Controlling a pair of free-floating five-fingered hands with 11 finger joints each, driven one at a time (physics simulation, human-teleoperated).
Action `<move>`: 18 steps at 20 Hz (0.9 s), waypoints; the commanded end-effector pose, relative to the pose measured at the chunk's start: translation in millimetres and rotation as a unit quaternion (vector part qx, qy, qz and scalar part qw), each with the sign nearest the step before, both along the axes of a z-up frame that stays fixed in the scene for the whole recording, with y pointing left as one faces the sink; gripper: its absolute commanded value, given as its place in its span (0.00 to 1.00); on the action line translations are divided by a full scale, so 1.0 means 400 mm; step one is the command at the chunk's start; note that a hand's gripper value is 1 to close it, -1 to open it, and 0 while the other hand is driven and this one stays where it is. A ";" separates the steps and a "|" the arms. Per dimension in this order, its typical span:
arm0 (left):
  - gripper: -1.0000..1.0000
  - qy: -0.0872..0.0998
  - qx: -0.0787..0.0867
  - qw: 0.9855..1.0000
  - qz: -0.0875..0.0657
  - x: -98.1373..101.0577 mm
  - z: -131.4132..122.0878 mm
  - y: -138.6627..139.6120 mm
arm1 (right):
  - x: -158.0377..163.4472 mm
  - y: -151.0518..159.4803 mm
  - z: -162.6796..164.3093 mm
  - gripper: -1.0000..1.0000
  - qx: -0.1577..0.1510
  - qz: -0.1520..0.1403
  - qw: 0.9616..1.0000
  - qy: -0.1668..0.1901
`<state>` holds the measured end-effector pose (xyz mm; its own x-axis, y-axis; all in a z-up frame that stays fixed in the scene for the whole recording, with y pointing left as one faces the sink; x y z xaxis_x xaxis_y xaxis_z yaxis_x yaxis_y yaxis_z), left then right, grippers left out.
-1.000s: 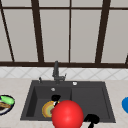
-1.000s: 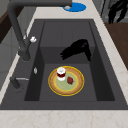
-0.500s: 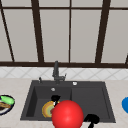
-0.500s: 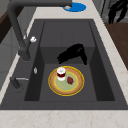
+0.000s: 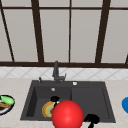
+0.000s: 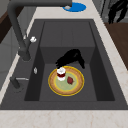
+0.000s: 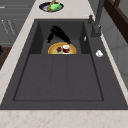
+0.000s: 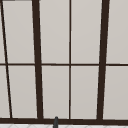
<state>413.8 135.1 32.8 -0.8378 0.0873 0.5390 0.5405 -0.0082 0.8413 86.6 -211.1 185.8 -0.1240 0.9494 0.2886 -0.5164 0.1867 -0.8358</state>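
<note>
Fingers of the left hand hang loosely spread just over the cup on the yellow plate, lower-middle in the sink; right hand idles at the bottom edge, can't tell its fingers.

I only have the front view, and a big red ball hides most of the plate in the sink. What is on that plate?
Observer: In the left side view, a small red-and-white cup stands on the round yellow-rimmed plate, with a small dark red piece beside it.
Operator: Is the left hand on the cup?
Observer: The black left hand hangs over the plate's far edge with its fingers stretched toward the cup. I cannot tell whether they touch it.
Operator: And the right hand?
Observer: The right hand hangs in the air outside the dark sink, beyond the counter's front edge.
</note>
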 end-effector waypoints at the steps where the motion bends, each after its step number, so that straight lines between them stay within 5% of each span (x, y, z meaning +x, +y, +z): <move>1: 0.00 0.041 -0.006 0.999 0.024 0.030 0.000 0.005 | 0.000 0.000 0.000 0.50 0.000 0.000 1.000 0.000; 4: 0.00 0.026 0.001 1.000 0.010 0.039 -0.018 0.000 | 0.000 0.000 0.000 0.50 0.000 0.000 1.000 0.000; 8: 0.00 0.004 0.001 1.000 0.011 0.047 -0.051 0.000 | 0.000 0.000 0.000 0.50 0.000 0.000 1.000 0.000; 17: 0.00 0.018 0.002 1.000 0.001 0.078 -0.101 0.009 | 0.000 0.000 0.000 0.50 0.000 0.000 1.000 0.000; 18: 1.00 0.019 0.001 1.000 0.001 0.082 -0.105 0.010 | 0.000 0.000 0.000 0.50 0.000 0.000 1.000 0.000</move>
<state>442.0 137.2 -3.2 -0.8303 0.0963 0.5489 0.5487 -0.0315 0.8354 86.6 -211.1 185.8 -0.1240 0.9494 0.2886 -0.5164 0.1867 -0.8358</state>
